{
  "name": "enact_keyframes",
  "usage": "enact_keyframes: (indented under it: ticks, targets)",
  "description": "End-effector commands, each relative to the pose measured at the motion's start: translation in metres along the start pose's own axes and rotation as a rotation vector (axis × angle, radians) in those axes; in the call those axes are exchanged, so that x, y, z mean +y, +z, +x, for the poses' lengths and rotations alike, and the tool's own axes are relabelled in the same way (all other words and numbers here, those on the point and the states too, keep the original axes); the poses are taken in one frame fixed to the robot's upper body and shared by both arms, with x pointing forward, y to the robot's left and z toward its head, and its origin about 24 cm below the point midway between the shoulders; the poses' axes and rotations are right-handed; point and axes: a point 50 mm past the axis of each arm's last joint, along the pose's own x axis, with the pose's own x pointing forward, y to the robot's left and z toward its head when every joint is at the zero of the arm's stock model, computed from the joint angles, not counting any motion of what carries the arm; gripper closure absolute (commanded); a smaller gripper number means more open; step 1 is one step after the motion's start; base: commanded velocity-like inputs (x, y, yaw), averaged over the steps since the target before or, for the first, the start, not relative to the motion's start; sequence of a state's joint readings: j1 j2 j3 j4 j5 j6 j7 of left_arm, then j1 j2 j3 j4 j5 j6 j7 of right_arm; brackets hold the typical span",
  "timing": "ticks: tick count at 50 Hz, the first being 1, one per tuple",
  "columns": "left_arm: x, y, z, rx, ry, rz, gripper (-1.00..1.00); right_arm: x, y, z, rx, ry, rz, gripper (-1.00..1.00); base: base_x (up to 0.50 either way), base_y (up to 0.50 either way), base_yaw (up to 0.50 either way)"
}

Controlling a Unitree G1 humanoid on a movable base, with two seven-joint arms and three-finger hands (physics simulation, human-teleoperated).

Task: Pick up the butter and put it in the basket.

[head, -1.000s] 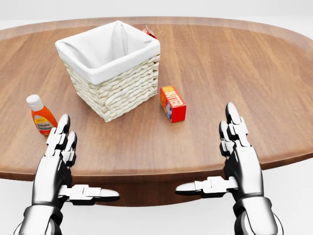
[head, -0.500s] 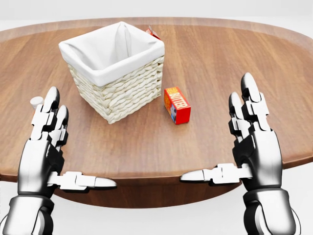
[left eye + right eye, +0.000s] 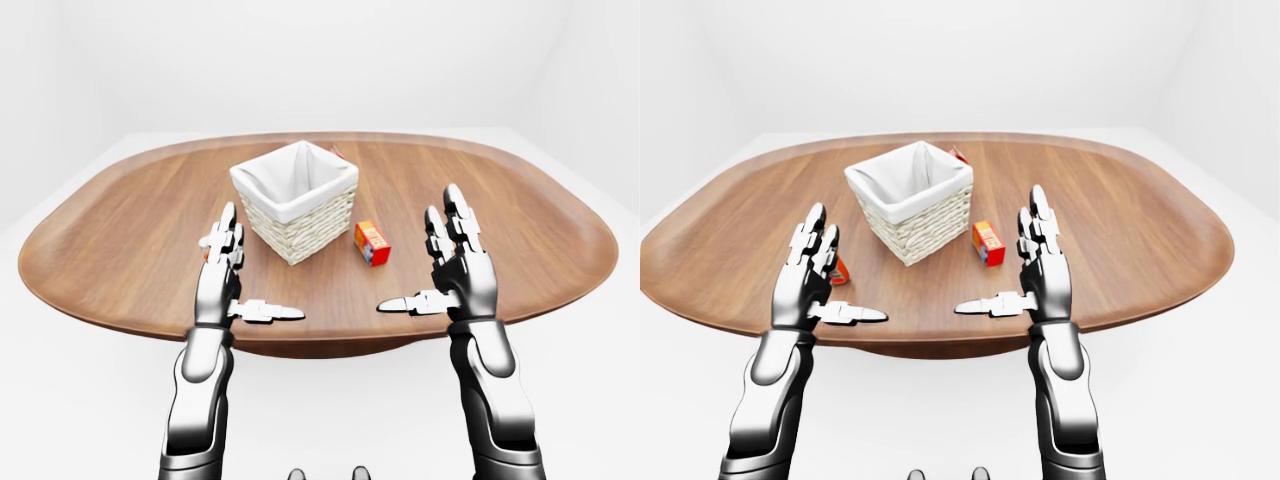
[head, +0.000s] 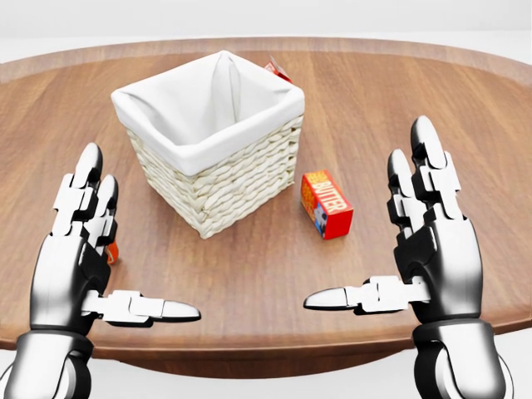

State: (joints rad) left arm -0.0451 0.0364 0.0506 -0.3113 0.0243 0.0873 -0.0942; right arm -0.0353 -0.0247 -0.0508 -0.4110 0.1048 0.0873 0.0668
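Wooden desk [image 4: 432, 91] carried one basket [image 4: 218, 158], one butter [image 4: 327, 204] box beside it, left hand [image 4: 76, 249] and right hand [image 4: 432, 241] both spread, holding nothing.

Bare white simulator room, wooden table [image 3: 120, 250]

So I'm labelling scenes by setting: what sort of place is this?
Probably a bare simulated test room, not a real home: a large oval wooden table stands among blank white walls and floor, holding only a wicker basket, a butter box and a few small groceries.
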Motion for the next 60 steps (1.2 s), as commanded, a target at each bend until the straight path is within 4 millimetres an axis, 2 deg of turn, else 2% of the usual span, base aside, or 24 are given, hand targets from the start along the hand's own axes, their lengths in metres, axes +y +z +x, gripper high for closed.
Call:
enact_keyframes:
  ticks: [1,60]
  targets:
    - [-0.001,-0.002,-0.001,0.008,-0.002,-0.007,-1.00,0.000,-0.001,-0.001,0.005,0.004,0.003,-1.00,0.29,0.02,0.00]
    - [-0.002,-0.014,-0.003,0.058,-0.004,-0.021,-1.00,0.002,-0.009,-0.002,0.038,0.013,-0.002,-1.00,0.29,0.08,0.00]
